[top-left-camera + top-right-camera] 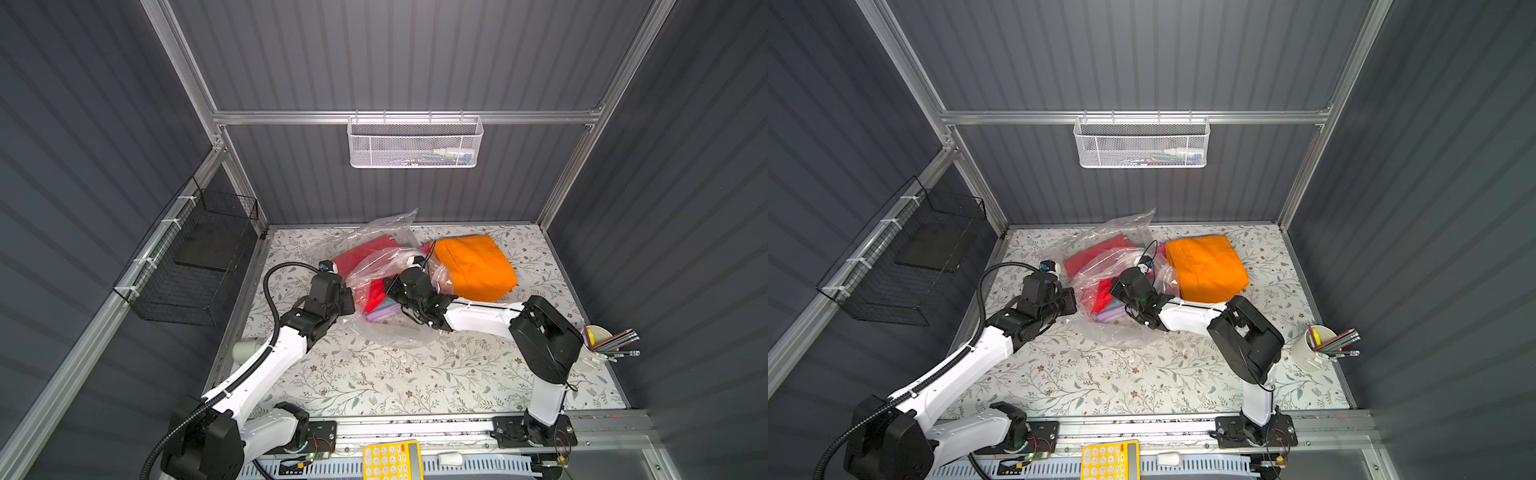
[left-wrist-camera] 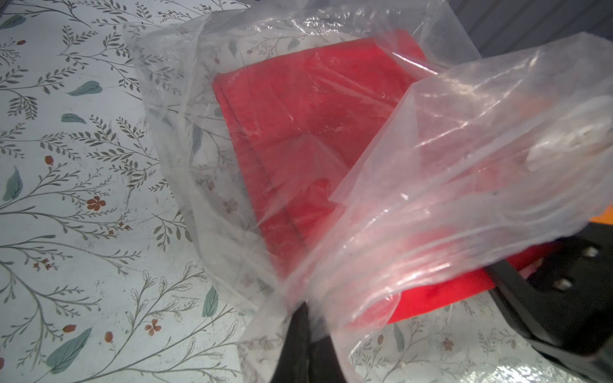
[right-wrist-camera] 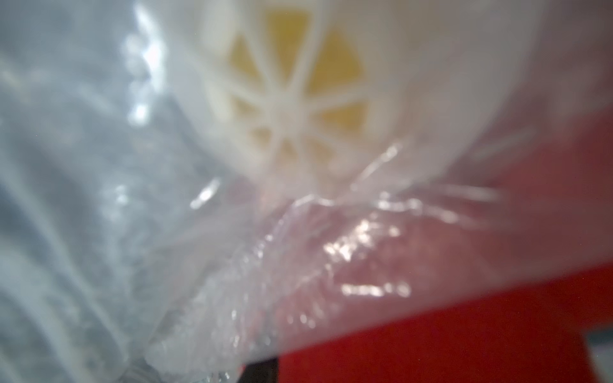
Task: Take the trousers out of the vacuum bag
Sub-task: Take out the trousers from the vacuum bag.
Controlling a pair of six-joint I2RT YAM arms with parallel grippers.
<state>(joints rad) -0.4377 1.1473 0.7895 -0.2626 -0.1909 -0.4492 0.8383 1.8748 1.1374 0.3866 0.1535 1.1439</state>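
Note:
The clear vacuum bag (image 1: 386, 237) (image 1: 1113, 237) lies crumpled at the back middle of the table. Red trousers (image 1: 361, 253) (image 2: 298, 109) and a lilac pair (image 1: 382, 313) are inside it. Orange trousers (image 1: 473, 266) (image 1: 1208, 266) lie outside, to its right. My left gripper (image 1: 351, 297) (image 2: 306, 318) is shut on a bunched edge of the bag's plastic at its left side. My right gripper (image 1: 392, 284) reaches into the bag under the plastic. In the right wrist view its dark fingertip (image 3: 262, 368) presses against red cloth (image 3: 431, 348), and the white valve (image 3: 292, 99) is blurred close above.
A black wire basket (image 1: 195, 266) hangs on the left wall and a white mesh basket (image 1: 415, 143) on the back rail. A cup of pencils (image 1: 598, 345) stands at the right edge. A yellow calculator (image 1: 390, 459) lies in front of the table.

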